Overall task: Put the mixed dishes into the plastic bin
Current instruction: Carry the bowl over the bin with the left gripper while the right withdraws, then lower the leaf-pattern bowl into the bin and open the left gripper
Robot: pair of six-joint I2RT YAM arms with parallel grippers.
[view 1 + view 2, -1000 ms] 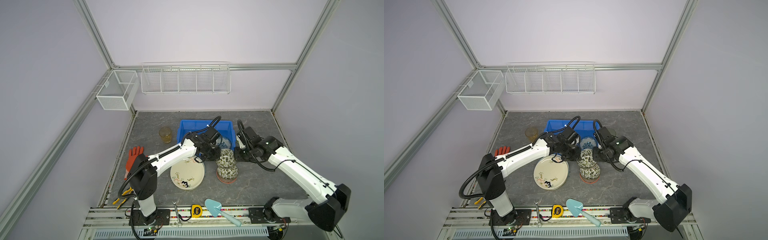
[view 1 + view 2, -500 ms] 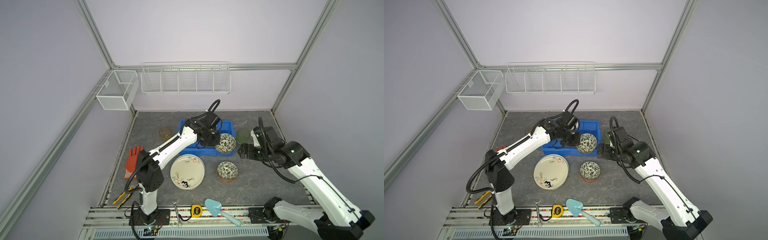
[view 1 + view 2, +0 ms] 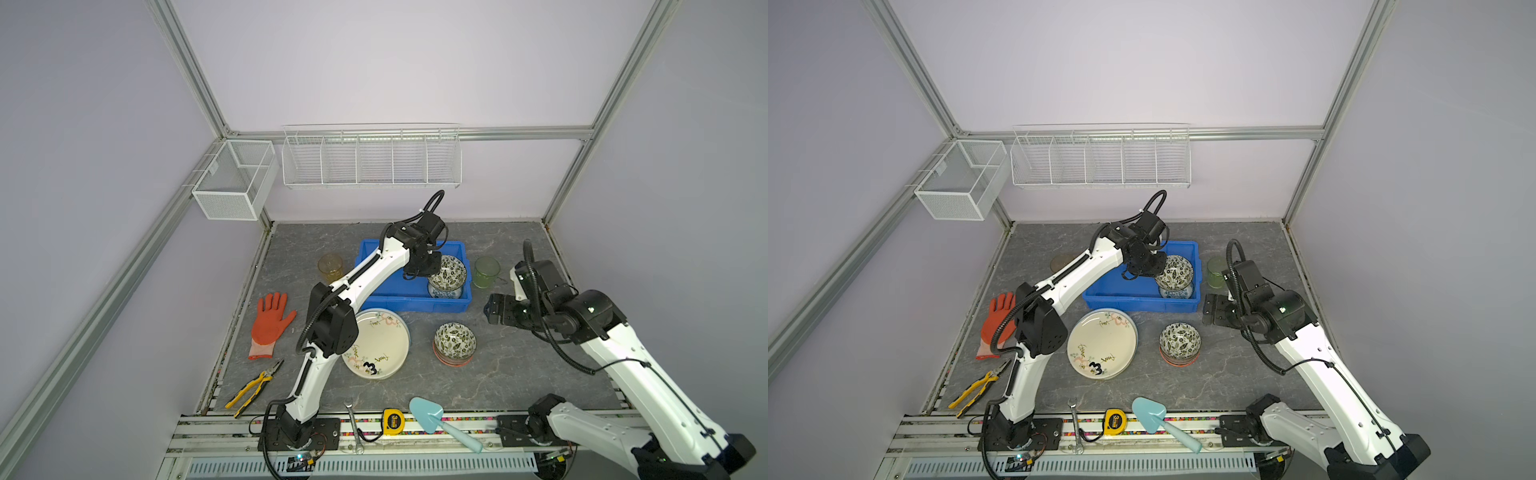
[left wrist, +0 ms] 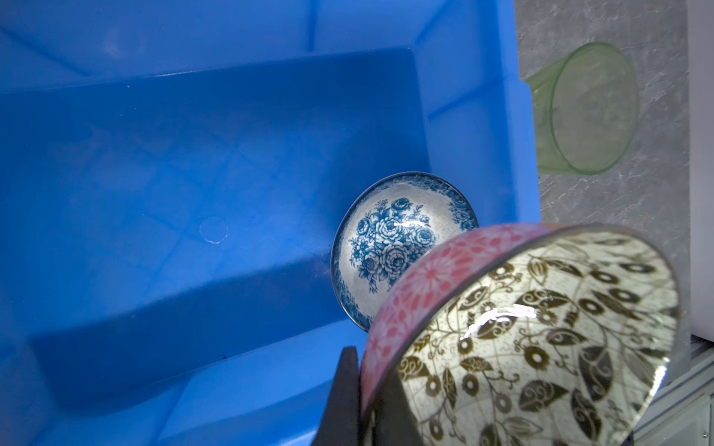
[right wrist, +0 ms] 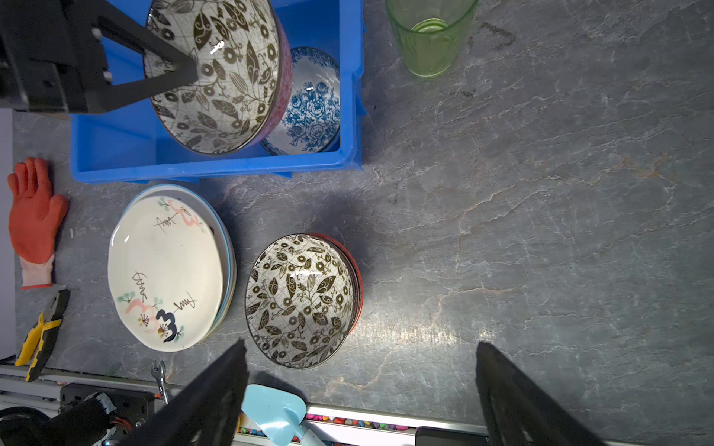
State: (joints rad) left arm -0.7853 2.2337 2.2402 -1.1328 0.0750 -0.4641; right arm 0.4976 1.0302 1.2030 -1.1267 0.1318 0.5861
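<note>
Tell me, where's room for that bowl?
Inside the blue bin, the floor is bare except the end by the green cup, crowded by the blue-flowered bowl. The table between that cup and the stacked leaf bowls is bare.

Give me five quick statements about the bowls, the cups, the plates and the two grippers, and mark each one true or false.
1. The left gripper is shut on a leaf-patterned bowl. True.
2. The blue-white bowl lies on the table outside the bin. False: it sits inside the blue bin, under the held bowl.
3. The green cup stands on the table, outside the bin. True.
4. The right gripper is holding the green cup. False: it is open and empty, apart from the cup.
5. The plate marked 3 is in the bin. False: it lies on the table in front of the bin.
</note>
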